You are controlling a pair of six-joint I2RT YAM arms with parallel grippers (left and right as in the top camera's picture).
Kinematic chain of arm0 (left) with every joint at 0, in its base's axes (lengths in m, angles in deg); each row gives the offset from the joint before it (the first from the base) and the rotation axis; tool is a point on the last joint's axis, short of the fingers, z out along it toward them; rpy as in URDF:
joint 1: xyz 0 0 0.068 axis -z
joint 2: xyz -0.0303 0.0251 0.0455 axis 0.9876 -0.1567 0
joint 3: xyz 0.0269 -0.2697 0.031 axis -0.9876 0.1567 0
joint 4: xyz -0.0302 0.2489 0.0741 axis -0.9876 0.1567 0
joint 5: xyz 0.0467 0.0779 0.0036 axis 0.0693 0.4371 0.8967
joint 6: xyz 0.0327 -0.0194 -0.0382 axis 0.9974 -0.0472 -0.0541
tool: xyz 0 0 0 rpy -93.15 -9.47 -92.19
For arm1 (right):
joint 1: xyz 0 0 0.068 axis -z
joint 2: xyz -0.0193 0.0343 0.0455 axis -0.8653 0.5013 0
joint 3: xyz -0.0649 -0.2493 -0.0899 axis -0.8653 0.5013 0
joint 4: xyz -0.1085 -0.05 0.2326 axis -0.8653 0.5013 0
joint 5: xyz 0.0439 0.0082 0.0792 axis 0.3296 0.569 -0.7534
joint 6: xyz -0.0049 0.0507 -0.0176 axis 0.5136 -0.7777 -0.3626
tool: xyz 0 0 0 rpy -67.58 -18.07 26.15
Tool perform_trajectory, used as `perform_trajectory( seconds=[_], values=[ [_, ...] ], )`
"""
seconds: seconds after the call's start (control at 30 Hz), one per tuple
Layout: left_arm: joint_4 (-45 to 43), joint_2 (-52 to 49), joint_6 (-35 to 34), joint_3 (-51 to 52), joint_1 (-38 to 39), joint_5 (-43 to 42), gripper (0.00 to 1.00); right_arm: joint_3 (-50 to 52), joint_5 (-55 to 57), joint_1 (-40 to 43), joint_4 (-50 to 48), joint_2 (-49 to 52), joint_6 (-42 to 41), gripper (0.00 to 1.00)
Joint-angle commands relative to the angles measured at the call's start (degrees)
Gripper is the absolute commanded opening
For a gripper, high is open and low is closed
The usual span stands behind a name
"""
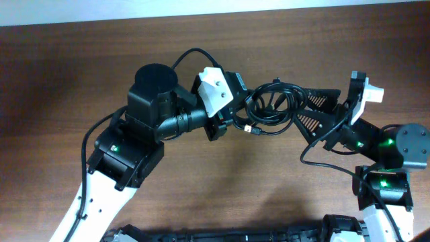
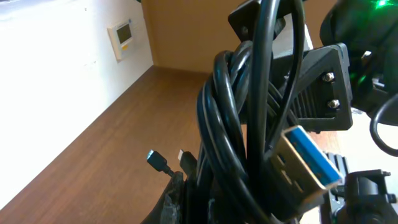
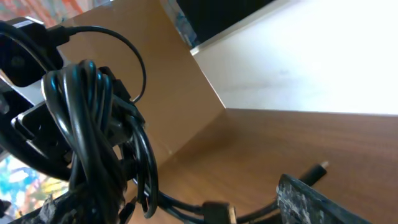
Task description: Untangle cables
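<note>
Step in hand: bundle held, second grip being set up. No strand pulled free yet.

Cables [image 1: 272,107] are one tight coiled bundle mid-surface [image 1: 201,188], between the two arms. They look lifted off the wood, though overhead can't confirm it.

Left fingers [image 2: 173,200] are clamped shut on the bundle's left side. In the left wrist view the loops stand up right in front of the lens, with a blue USB plug [image 2: 306,163] hanging out toward the camera. Two small plug ends stick out lower left.

Right fingers [image 1: 322,99] are spread wide and hold nothing. They straddle the right edge of the bundle, one above and one below it. I can't tell whether a pad touches a cord.

Next move, my read: the right fingers close on a single outer loop or a plug end, not the whole coil, then draw away from the left grip to open the coil. The strands overlap heavily, so picking just one is the hard part. The glossy jacket may slip. Grabbing several cords at once would only tighten the knot.
</note>
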Motion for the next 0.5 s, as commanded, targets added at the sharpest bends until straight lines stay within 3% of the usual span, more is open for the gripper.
perform_trajectory(
  seconds=[0.0,0.1,0.17,0.27,0.37,0.47],
  values=[
    [-0.7,-0.5,-0.59,-1.07,2.56,-2.62,0.0,-0.28,-1.46,0.35,-2.64,0.04,-0.02,0.82],
    [-0.83,-1.07,-0.57,-1.07,4.66,-2.58,0.0,-0.28,-1.25,0.35,-3.45,0.04,-0.13,0.81],
    [-1.16,-1.38,-0.57,-1.07,5.79,-2.56,0.0,-0.28,-1.25,0.35,-3.45,0.04,-0.13,0.7],
    [-1.14,-1.46,-0.57,-1.07,6.01,-2.54,0.0,-0.28,-1.25,0.35,-3.43,0.04,-0.13,0.32],
    [-1.16,-1.46,-0.57,-1.07,6.01,-2.54,0.0,-0.28,-0.66,0.37,-3.37,0.04,-0.13,0.07],
    [-1.16,-1.36,-0.57,-1.07,5.99,-2.51,0.0,-0.28,0.98,0.37,-3.13,0.09,-0.11,0.04]
  ],
)
